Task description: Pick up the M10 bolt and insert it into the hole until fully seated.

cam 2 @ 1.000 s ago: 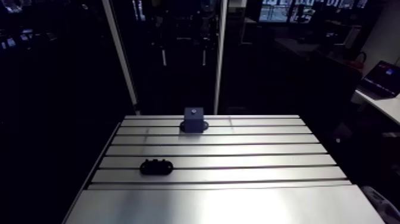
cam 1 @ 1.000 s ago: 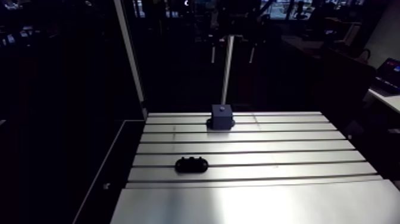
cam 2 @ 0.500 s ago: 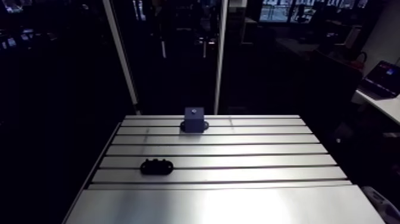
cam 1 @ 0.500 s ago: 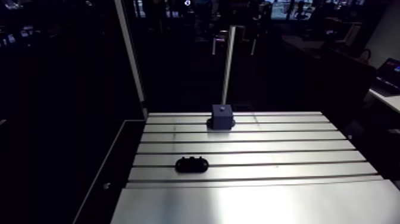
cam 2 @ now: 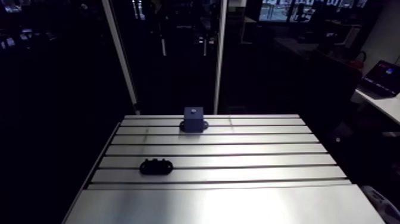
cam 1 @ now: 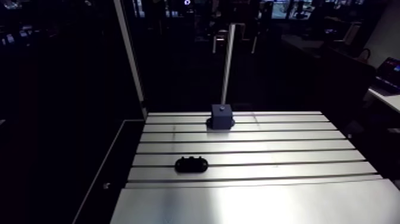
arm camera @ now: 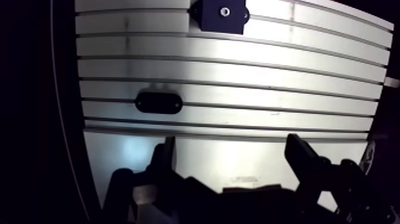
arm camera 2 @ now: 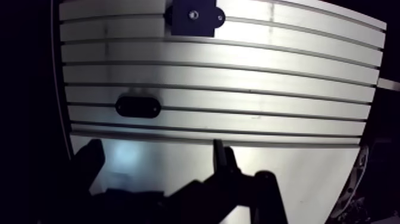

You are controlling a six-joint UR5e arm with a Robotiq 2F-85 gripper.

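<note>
Only the wrist view shows clearly the gripper (arm camera: 231,146), jaws apart and empty. The bolt (arm camera: 224,11) stands in the block (arm camera: 211,18), head up, axis vertical.

A dark blue block (cam 1: 221,117) stands upright near the far edge of the table (cam 1: 280,156). A small shiny round spot (arm camera: 224,11) sits in the middle of its top.

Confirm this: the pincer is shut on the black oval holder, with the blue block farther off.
Not right: in the wrist view the pincer is open and empty; the black oval holder lies on the table ahead of it, with the blue block farther off.
</note>
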